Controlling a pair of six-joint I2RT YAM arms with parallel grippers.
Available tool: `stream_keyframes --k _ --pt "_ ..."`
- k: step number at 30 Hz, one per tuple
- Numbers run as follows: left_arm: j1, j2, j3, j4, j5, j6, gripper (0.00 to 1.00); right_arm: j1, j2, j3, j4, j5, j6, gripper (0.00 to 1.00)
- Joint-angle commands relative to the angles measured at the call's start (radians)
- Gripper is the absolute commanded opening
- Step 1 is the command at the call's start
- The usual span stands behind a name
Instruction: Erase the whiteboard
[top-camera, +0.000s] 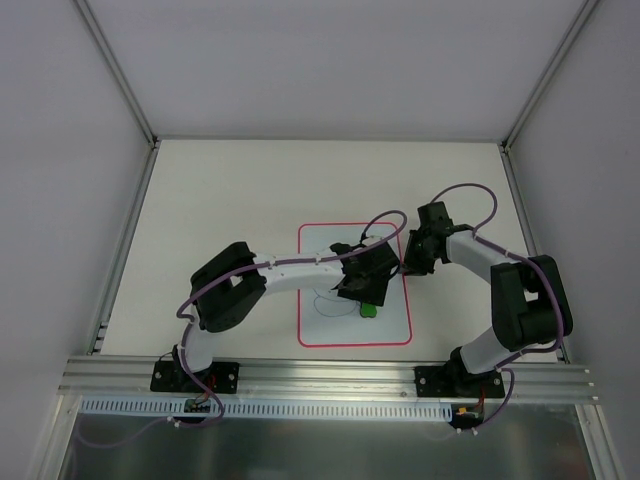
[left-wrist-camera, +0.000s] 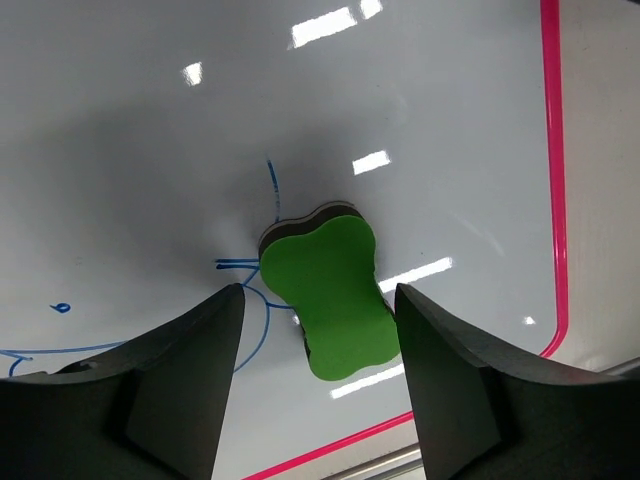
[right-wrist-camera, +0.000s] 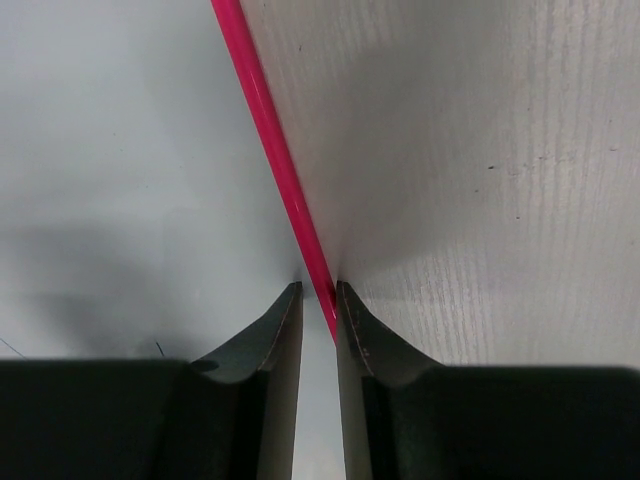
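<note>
The whiteboard (top-camera: 320, 330), white with a red-pink border, lies flat mid-table. Blue marker lines (left-wrist-camera: 252, 310) show on it. A green eraser block (top-camera: 369, 309) lies on the board near its right side. In the left wrist view the eraser (left-wrist-camera: 330, 295) sits between my left gripper's (left-wrist-camera: 319, 292) spread fingers, touching neither. My left gripper (top-camera: 362, 285) is open above it. My right gripper (top-camera: 410, 258) is at the board's right edge. In the right wrist view my right gripper (right-wrist-camera: 318, 290) has its jaws nearly together, tips down on the red border (right-wrist-camera: 262, 120).
Bare grey tabletop (right-wrist-camera: 480, 150) lies right of the board. White walls enclose the table on three sides. A metal rail (top-camera: 330, 372) runs along the near edge, by both arm bases.
</note>
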Motion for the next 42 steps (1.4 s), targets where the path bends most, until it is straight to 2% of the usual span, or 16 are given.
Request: stream_keyframes --k 1,5,6,9,10,13,14,18,22,26,31,38,42 --pt "-0.015 0.013 0.04 -0.039 -0.04 -0.033 0.61 -0.002 0.002 -0.017 0.028 -0.003 -0.006 0.22" --pt "-0.015 0.014 0.03 -0.056 -0.049 -0.047 0.53 -0.002 -0.004 -0.021 0.033 -0.003 -0.008 0.22" --pt "-0.015 0.011 0.027 -0.062 -0.055 -0.047 0.47 -0.002 -0.004 -0.023 0.033 -0.003 -0.006 0.21" --pt "-0.015 0.007 0.022 -0.071 -0.066 -0.049 0.39 -0.002 -0.007 -0.026 0.034 0.0 -0.003 0.21" --pt "-0.015 0.007 0.022 -0.074 -0.066 -0.047 0.32 -0.002 -0.01 -0.026 0.036 0.001 -0.005 0.21" --pt "-0.013 0.017 0.033 -0.079 -0.052 -0.03 0.27 -0.003 -0.008 -0.027 0.036 0.003 -0.002 0.2" --pt "-0.013 0.022 0.042 -0.079 -0.049 -0.026 0.22 -0.003 -0.01 -0.027 0.036 0.002 0.0 0.2" --pt "-0.015 0.06 0.085 -0.082 -0.027 0.022 0.14 -0.002 -0.01 -0.029 0.037 0.005 0.0 0.17" --pt "-0.018 0.131 0.169 -0.085 0.018 0.13 0.11 -0.002 -0.008 -0.027 0.037 0.008 0.006 0.16" --pt "-0.017 0.163 0.215 -0.1 0.029 0.149 0.05 -0.003 -0.01 -0.027 0.034 0.011 0.011 0.12" --pt "0.068 0.093 0.1 -0.118 0.002 0.099 0.0 -0.002 -0.015 -0.03 0.027 0.02 0.018 0.07" --pt "0.221 -0.022 -0.133 -0.125 -0.037 0.102 0.0 -0.002 -0.015 -0.029 0.021 0.028 0.026 0.04" --pt "0.255 -0.026 -0.132 -0.134 -0.055 0.147 0.0 -0.002 -0.015 -0.029 0.019 0.038 0.021 0.03"
